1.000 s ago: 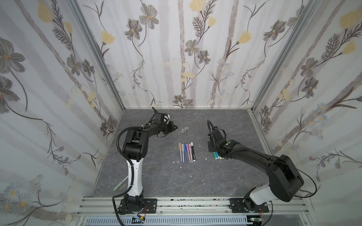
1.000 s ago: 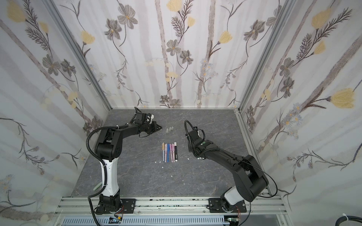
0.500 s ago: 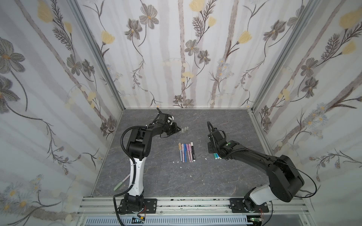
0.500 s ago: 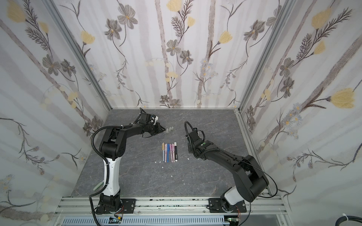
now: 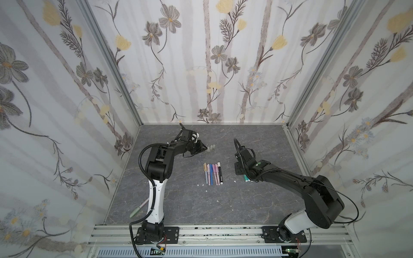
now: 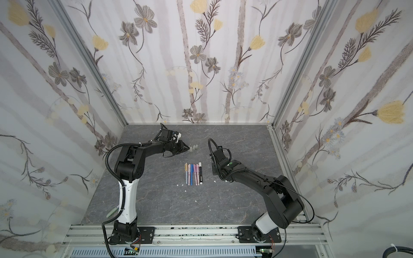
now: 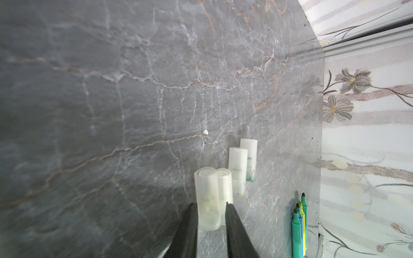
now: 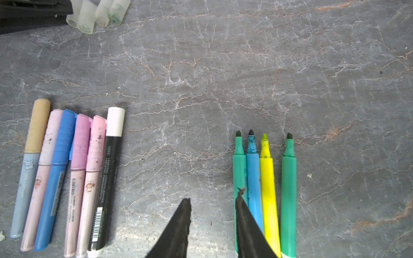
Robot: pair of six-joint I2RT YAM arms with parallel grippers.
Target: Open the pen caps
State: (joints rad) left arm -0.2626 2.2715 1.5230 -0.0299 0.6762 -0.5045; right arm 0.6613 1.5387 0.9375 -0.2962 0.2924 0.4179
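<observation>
Several translucent pen caps (image 7: 238, 169) lie side by side on the grey table, seen in both top views (image 5: 211, 147) (image 6: 194, 147). My left gripper (image 7: 211, 210) is slightly open, its tips straddling the end of the nearest cap (image 7: 206, 194), which rests on the table. Six capped pens (image 8: 66, 156) lie in a row at mid-table (image 5: 212, 173), with tan, pink, blue, purple and white caps on. Four uncapped markers (image 8: 267, 178), teal, blue, yellow and green, lie to their right. My right gripper (image 8: 213, 197) is open and empty, with one finger over the teal marker (image 8: 239, 160).
Small white specks (image 5: 202, 185) dot the table in front of the pen row. A green pen (image 5: 138, 210) lies on the table near its left edge by the left arm's base. Flowered walls close in three sides, and a metal rail (image 5: 201, 232) runs along the front.
My left gripper has swung right to the loose caps and its jaws have parted around the cap. The right arm has hardly moved.
</observation>
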